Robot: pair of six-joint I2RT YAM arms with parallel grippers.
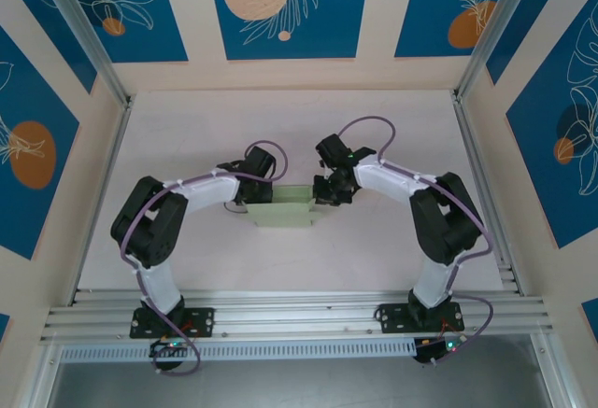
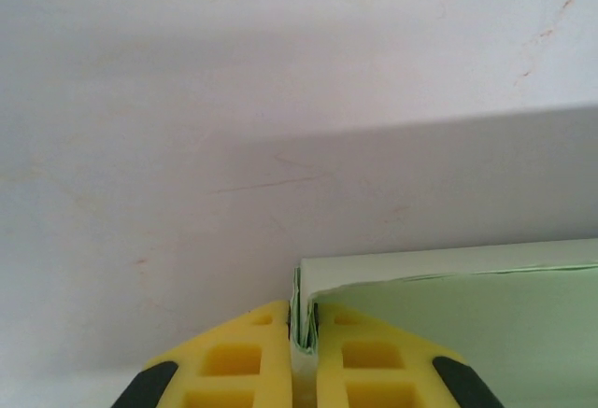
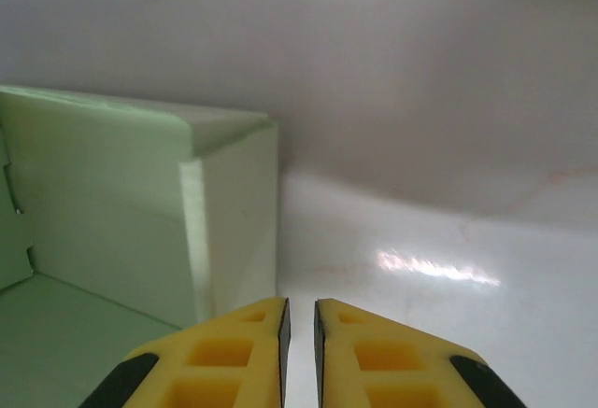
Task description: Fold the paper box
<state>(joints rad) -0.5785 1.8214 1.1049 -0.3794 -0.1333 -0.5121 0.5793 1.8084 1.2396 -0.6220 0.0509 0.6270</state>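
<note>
Yellow pads (image 2: 234,357) of the left gripper (image 2: 301,322) are pressed together on the upright end wall of the pale green paper box (image 2: 467,329) — a pinch on the doubled card edge. The right gripper (image 3: 299,310) has its jaws drawn to a narrow slit with nothing between them; I see only table (image 3: 448,240) through the gap. The box lies at mid-table between the two wrists, long axis running left to right, open side up. Its right-hand corner stands just beside the right gripper's tips, to their left — not touching, as far as I can tell. I judge the right arm the free one for the next fold. I see nothing inside the box.
</note>
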